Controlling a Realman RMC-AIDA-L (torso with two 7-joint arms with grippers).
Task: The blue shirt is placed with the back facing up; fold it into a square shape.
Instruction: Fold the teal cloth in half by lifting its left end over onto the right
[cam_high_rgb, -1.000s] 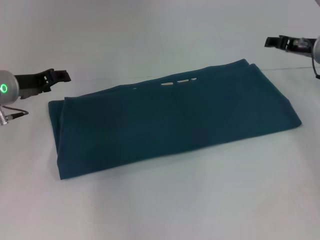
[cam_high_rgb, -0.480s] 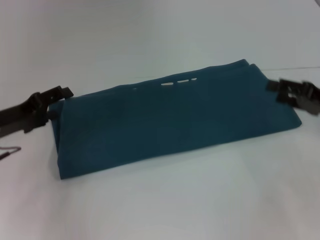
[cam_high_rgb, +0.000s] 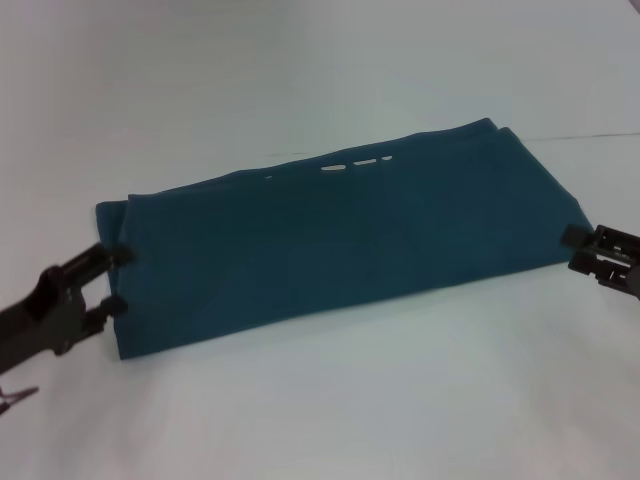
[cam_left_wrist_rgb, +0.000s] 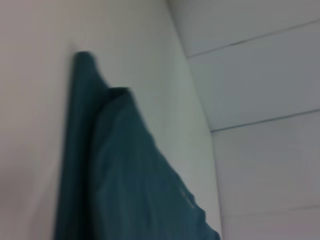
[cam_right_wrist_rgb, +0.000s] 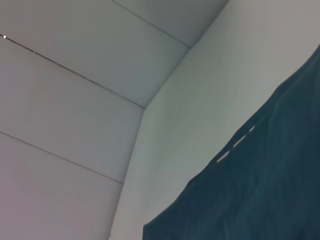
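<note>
Head view: I see the dark teal-blue soft-cloth shirt (cam_high_rgb: 340, 235) lying folded into a long band on the white tabletop (cam_high_rgb: 330, 400), running from near-left to far-right across the middle. A few small white marks show along its far edge. The left gripper (cam_high_rgb: 113, 278), a black two-finger claw, sits at the shirt's left short end, near the front corner. Its two fingertips stand apart, one above the other, with the cloth edge well below them; I read it as spread, not clamped. The right gripper (cam_high_rgb: 578, 250), also black, sits at the shirt's right front corner, hovering well above the cloth. Its fingertips likewise show a gap between them, so I log it as parted with nothing held.

Left wrist view: the shirt (cam_left_wrist_rgb: 120, 175) fills the lower part, a rolled fold edge visible along one side, resting on the tabletop (cam_left_wrist_rgb: 30, 100). A pale panelled wall (cam_left_wrist_rgb: 260, 100) lies beyond. No fingers visible here.

Right wrist view: the shirt (cam_right_wrist_rgb: 255, 195) with its white marks, the tabletop (cam_right_wrist_rgb: 210, 100), the wall (cam_right_wrist_rgb: 65, 100) behind. No fingers visible.
</note>
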